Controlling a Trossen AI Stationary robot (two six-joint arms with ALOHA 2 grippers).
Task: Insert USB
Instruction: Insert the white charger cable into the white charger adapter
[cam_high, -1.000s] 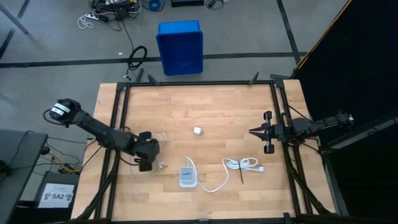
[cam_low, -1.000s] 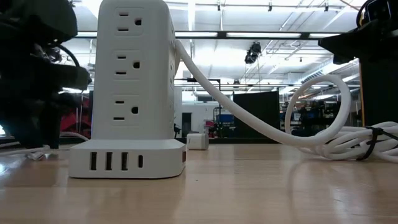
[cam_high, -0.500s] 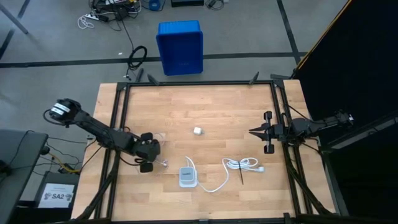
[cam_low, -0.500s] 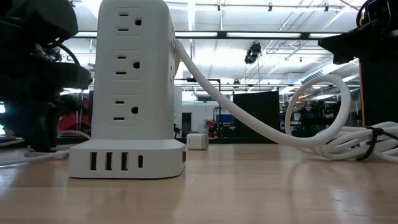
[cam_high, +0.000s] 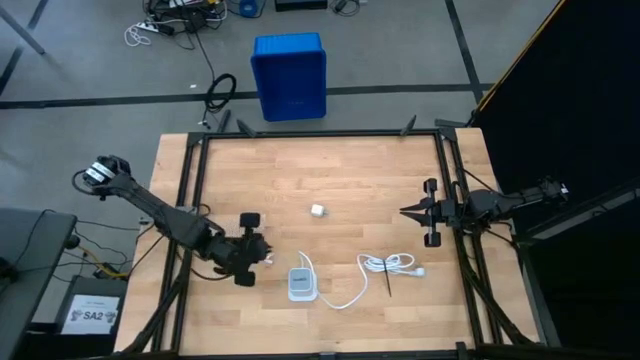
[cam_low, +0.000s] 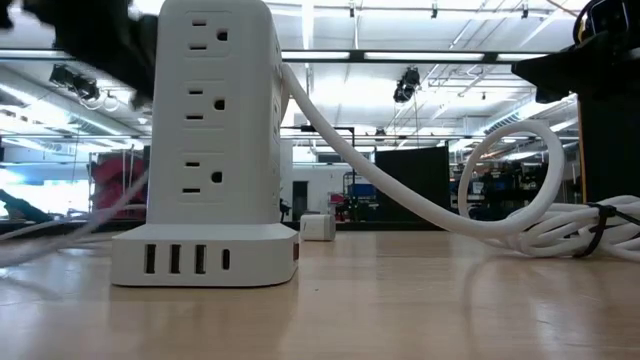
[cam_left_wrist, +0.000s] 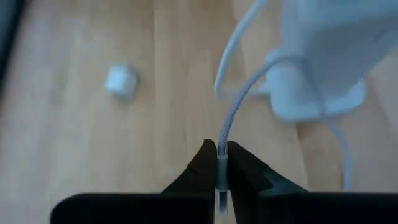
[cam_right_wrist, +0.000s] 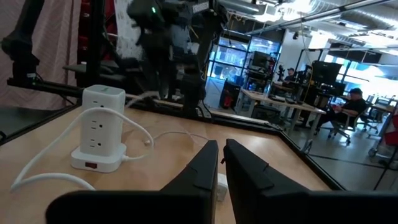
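My left hand (cam_high: 262, 252) is clamped on the cable (cam_left_wrist: 231, 118): in the left wrist view the thin braided line runs straight up out of the pinch between the two dark fingers (cam_left_wrist: 202, 165), which sit tight against it on either side. From the pinch the cable arcs away toward the power strip (cam_high: 301, 284), a white tower with stacked outlets and a row of small ports along its base, seen plainly in the low view (cam_low: 208, 150). The strip stands just beside my left hand, on the side toward the middle of the desk (cam_high: 340, 180). Looking down from above, the hand sits close to the strip without touching it. I cannot make out the plug end of the cable.

A small white charger block (cam_high: 317, 211) lies apart from the left hand, farther toward the back of the desk. The strip's thick white cord (cam_high: 385, 266) lies beyond the strip from my left hand, coiled and bound with a black tie.

My right hand (cam_high: 406, 212) waits at the right edge of the desk, well apart from everything, its fingers (cam_right_wrist: 202, 165) pressed together on nothing.

A blue bin (cam_high: 289, 76) stands on the floor behind the desk.
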